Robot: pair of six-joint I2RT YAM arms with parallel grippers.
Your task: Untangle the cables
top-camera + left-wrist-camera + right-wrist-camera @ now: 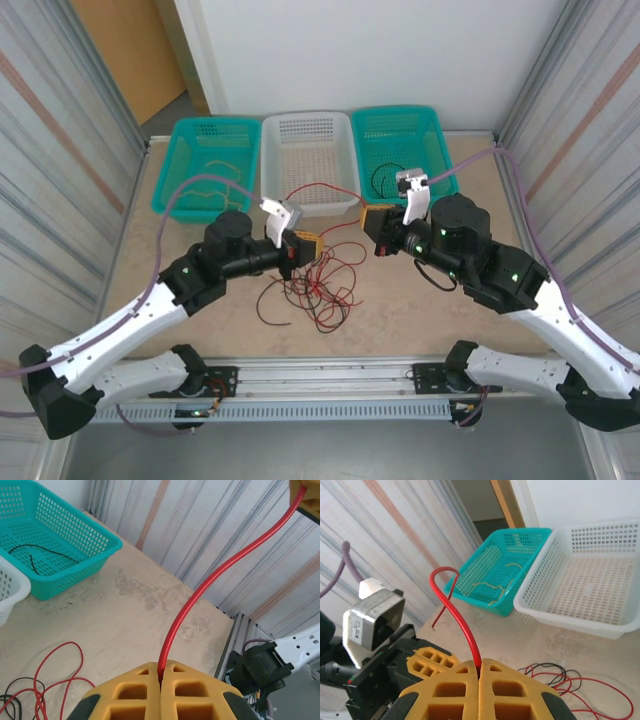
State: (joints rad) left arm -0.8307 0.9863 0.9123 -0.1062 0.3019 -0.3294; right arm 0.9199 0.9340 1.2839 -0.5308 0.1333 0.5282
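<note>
Where the arms meet in the top view, the yellow left fingers (303,243) and yellow right fingers (373,220) face each other, a tangle of red and black cables (320,285) lying on the beige worktop (420,310) at their 6 o'clock. Left wrist: the left fingers (135,692) pinch a red cable (200,590) rising toward 1 o'clock. Right wrist: the right fingers (505,690) clamp a red cable (456,611); the white label (355,626) on a grey block (382,617) is unreadably small.

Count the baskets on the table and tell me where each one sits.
3, in a row along the far edge: the left teal basket, the white basket in the middle, and the right teal basket. None appears to be hidden.
</note>
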